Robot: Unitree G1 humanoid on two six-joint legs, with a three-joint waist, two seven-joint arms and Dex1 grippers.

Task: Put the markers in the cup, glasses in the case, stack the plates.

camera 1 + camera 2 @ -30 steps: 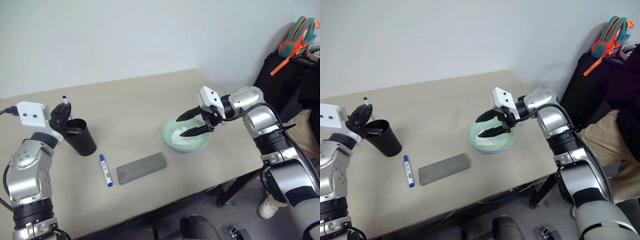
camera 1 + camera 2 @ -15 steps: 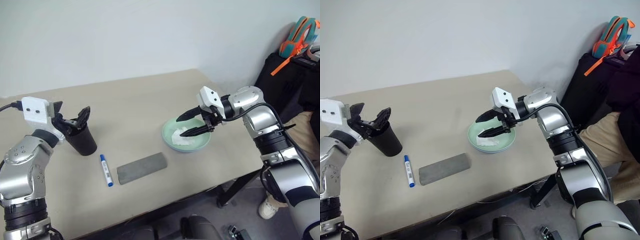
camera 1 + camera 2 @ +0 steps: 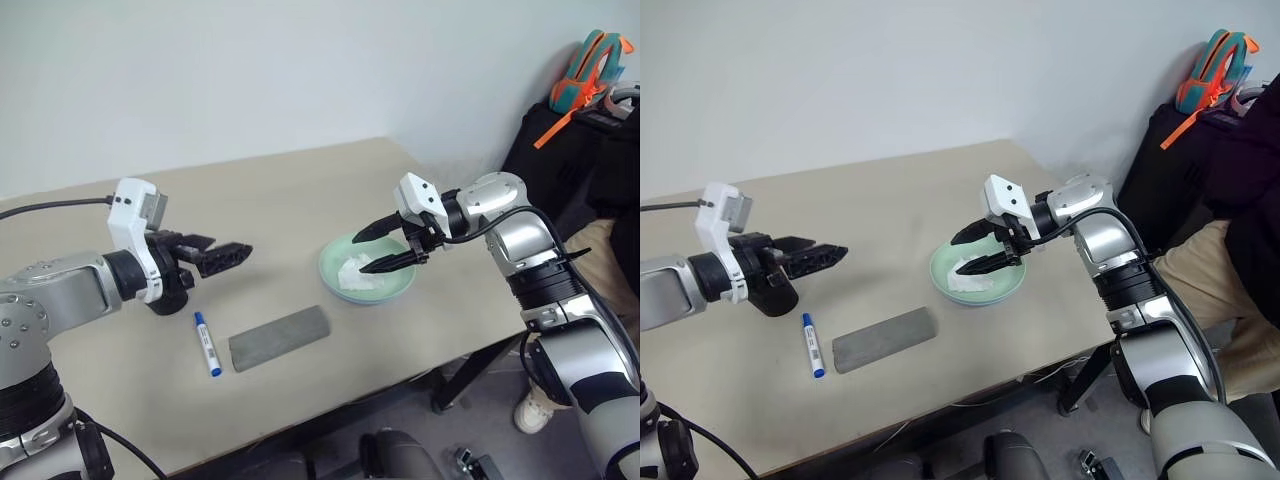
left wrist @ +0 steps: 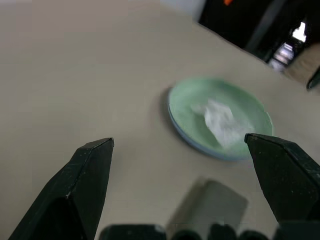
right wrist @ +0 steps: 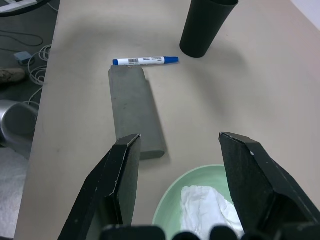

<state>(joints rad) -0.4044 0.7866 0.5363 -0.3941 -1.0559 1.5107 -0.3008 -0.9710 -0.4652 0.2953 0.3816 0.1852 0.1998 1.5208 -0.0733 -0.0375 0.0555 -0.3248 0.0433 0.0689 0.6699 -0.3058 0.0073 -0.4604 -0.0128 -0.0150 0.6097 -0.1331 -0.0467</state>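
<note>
Blue-capped marker point(image 3: 206, 343) lies flat on the table point(image 3: 280, 210) between black cup point(image 5: 205, 24) and grey case point(image 3: 279, 337), unloaded; left gripper point(image 3: 215, 253) hangs above it, fingers spread and empty, apparently lining up its pickup, while right gripper point(image 3: 378, 251) waits open over mint plate point(image 3: 390, 291) holding tissue point(image 3: 358, 272).

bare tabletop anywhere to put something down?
Yes: the far half of the table, behind the cup and plates, is bare; so is the near-left corner. Crowded: the near strip holding blue marker, case, plates.
</note>
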